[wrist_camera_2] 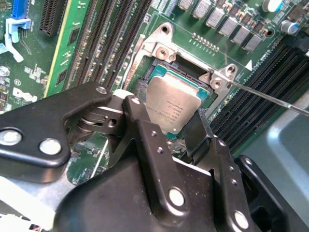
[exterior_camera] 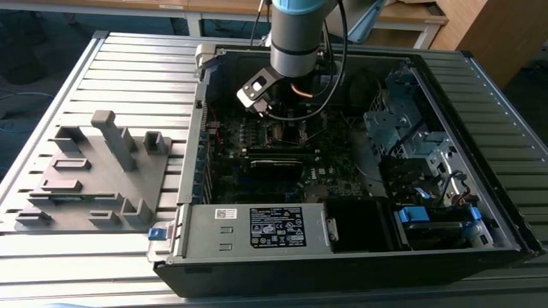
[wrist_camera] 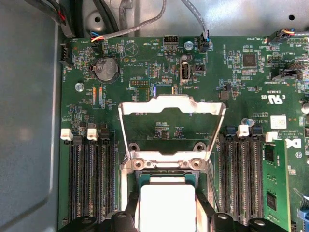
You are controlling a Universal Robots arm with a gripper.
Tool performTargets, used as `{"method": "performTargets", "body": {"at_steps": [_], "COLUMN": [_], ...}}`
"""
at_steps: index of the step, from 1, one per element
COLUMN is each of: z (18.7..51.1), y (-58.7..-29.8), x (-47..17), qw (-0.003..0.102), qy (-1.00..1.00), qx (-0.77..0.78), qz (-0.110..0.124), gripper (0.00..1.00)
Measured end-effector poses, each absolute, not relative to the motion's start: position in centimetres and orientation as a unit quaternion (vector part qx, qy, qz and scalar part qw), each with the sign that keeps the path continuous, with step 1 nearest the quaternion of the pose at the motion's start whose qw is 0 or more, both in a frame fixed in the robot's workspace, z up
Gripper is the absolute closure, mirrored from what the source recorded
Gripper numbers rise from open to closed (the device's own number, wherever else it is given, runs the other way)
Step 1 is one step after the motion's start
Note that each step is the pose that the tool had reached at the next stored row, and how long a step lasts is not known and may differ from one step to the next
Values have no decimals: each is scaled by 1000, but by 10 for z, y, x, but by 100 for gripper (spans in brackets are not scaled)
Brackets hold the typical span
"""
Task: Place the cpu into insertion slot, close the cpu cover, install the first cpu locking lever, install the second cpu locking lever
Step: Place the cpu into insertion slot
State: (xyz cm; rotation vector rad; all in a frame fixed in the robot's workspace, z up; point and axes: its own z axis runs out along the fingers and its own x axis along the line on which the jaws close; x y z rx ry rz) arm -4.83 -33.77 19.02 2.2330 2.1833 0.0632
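Note:
My gripper (wrist_camera_2: 170, 121) is shut on the cpu (wrist_camera_2: 173, 104), a thin square chip with a silvery face, held by two opposite edges. The chip hangs tilted just over the insertion slot (wrist_camera_2: 161, 71), whose dark centre and silvery rim show past its far edge. In the first wrist view the cpu (wrist_camera: 166, 203) looks bright white between the black fingers (wrist_camera: 208, 212), right at the slot (wrist_camera: 166, 175). The cpu cover (wrist_camera: 171, 104), a silvery frame with a big window, stands swung open behind the slot. In the exterior view the gripper (exterior_camera: 293, 123) reaches down into the open computer case.
A thin metal lever rod (wrist_camera_2: 270, 99) sticks out past the slot's corner. Black memory slots (wrist_camera: 91, 179) flank the slot, and a green memory stick (wrist_camera: 275, 179) stands in one. The case walls (exterior_camera: 479, 128) surround the board. A grey fixture plate (exterior_camera: 94, 173) lies on the table beside the case.

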Motion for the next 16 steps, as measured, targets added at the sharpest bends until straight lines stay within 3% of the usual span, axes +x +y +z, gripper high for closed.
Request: {"method": "performTargets", "body": {"at_steps": [2,3,16], "z": [190,190,203], "y": [-338,-338,-338], "x": [-48,-48,-48], "qw": [9,9,9], "qy": [699,699,699], "qx": [715,715,715], "qz": [20,20,20], "gripper": [45,39,39]}}
